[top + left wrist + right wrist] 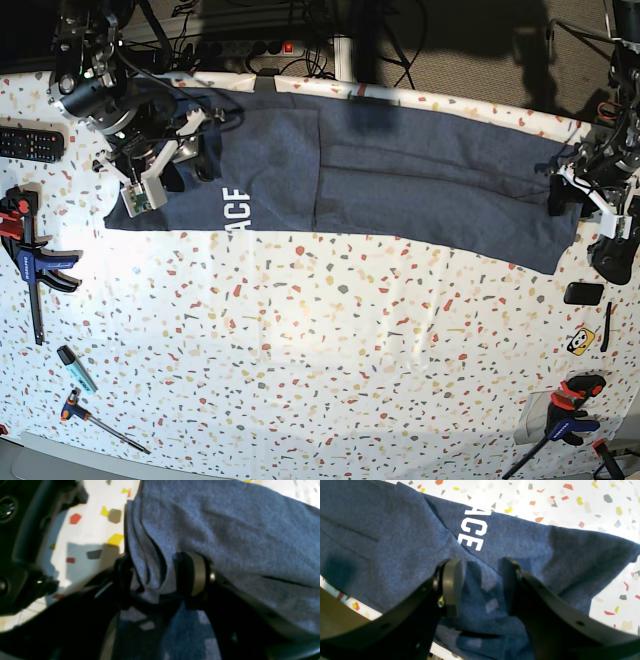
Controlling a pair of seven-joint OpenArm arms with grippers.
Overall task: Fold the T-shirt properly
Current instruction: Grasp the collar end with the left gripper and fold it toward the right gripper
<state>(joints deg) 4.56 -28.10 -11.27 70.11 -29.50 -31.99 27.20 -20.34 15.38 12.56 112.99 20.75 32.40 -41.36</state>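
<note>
The T-shirt lies folded into a long band across the far side of the speckled table, its long axis running left to right, white letters near the left end. The left gripper pinches bunched cloth at the right end. The right gripper hovers spread over the lettered end, tilted downward.

Bright even light on the table; left wrist view blurred and shadowy, right wrist view sharper, edges curved.
</note>
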